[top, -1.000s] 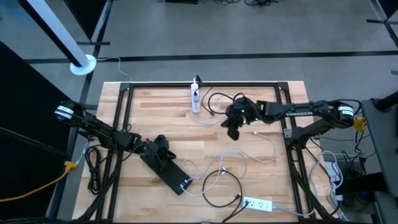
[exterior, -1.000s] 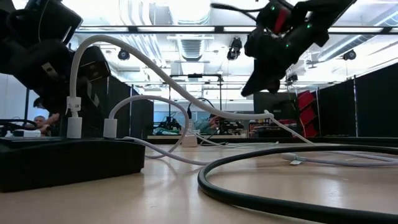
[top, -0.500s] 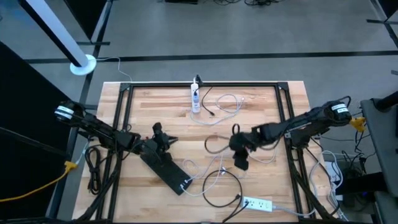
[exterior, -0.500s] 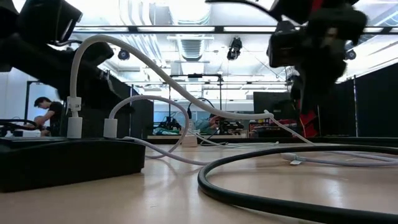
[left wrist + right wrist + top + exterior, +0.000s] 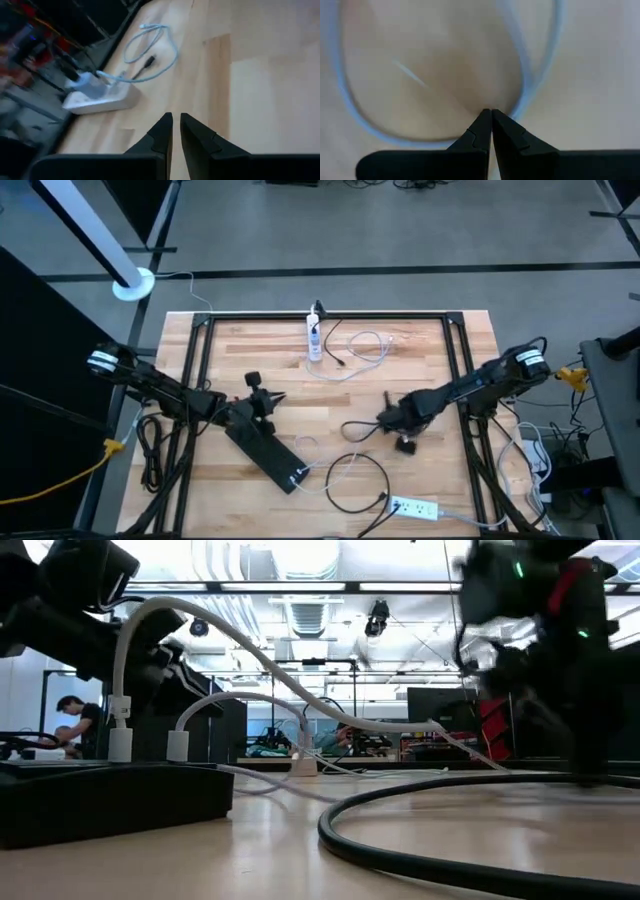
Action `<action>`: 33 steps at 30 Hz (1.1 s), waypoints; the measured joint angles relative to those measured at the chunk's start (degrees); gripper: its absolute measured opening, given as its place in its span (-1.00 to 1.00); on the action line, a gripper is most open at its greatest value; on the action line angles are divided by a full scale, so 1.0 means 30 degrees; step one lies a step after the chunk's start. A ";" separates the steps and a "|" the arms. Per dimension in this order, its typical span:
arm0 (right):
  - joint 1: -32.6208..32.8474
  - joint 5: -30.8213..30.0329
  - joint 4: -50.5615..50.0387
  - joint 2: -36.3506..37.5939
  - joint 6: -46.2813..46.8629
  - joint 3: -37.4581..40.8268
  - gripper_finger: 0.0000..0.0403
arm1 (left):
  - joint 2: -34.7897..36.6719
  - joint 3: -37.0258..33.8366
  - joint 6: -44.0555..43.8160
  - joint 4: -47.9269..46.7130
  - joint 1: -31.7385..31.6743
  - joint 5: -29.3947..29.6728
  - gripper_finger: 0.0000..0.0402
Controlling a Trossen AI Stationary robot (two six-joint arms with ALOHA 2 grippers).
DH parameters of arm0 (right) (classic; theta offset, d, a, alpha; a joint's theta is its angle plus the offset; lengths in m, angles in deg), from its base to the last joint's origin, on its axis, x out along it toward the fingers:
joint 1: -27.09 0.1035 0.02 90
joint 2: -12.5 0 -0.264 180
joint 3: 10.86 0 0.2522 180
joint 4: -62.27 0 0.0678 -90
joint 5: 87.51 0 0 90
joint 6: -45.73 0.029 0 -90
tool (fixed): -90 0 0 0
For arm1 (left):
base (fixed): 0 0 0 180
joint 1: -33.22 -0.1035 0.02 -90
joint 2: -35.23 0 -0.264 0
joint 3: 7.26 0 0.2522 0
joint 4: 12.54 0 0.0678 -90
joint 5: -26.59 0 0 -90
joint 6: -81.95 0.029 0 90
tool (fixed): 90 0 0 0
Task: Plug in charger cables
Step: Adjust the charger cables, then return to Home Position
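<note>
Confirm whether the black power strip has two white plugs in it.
Yes: in the low view two white plugs stand upright in the black power strip.

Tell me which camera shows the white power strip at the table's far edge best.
The left wrist view: the long white plastic power strip shows large, with a plug in one end. The high view shows it small but whole. The low view shows only a distant white block. The right wrist view misses it.

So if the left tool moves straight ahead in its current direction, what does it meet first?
Probably the bare wooden tabletop; the white power strip at the table's far edge lies off to the left of its path, though depth is uncertain.
</note>
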 joint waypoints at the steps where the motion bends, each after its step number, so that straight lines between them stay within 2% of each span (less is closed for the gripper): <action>1: -0.0214 -0.0635 -0.1782 0.0043 0.0808 0.0048 -1.00 | 0.0047 0.0000 -0.0794 0.0066 0.0108 0.0583 -0.88; 4: -0.0532 -0.2896 -0.6544 0.0890 0.3736 -0.0103 -1.00 | 0.0388 0.0000 -0.5272 0.0184 0.0289 0.3253 -0.88; 7: -0.0346 -0.6433 -0.9174 0.1980 0.6859 -0.0207 -1.00 | 0.0966 0.0000 -0.6197 0.0163 0.0308 0.5130 -0.88; 12: 0.0703 -1.2551 -0.8836 0.4689 0.9655 -0.0166 -1.00 | 0.2609 0.0000 -0.6304 0.0332 0.0945 0.5130 -0.88; 15: 0.1239 -1.4098 -0.7088 0.6323 0.9568 0.0034 -1.00 | 0.4284 0.0000 -0.5640 0.1412 0.2119 0.5137 -0.88; 19: 0.2008 -1.3197 -0.2138 0.8466 0.5793 0.0929 -1.00 | 0.6788 0.0007 -0.2118 0.2923 0.4175 0.4176 -0.88; 23: 0.2648 -0.9647 0.7744 1.0970 -0.0687 0.3460 -1.00 | 0.9092 0.0001 0.0218 0.2953 0.6109 0.3001 -0.88; 26: 0.2662 -0.6132 1.5874 1.2631 -0.4411 0.6239 -1.00 | 1.0502 -0.0193 0.1090 0.2867 0.7631 0.2937 -0.88; 29: 0.2670 -0.4259 2.1029 1.3707 -0.5935 0.8783 -1.00 | 1.1549 -0.0297 0.1466 0.2818 0.8869 0.2922 -0.88; 33: 0.2653 -0.3649 2.3611 1.4618 -0.4969 1.1301 -1.00 | 1.2078 -0.0300 0.1540 0.2801 0.9761 0.2845 -0.88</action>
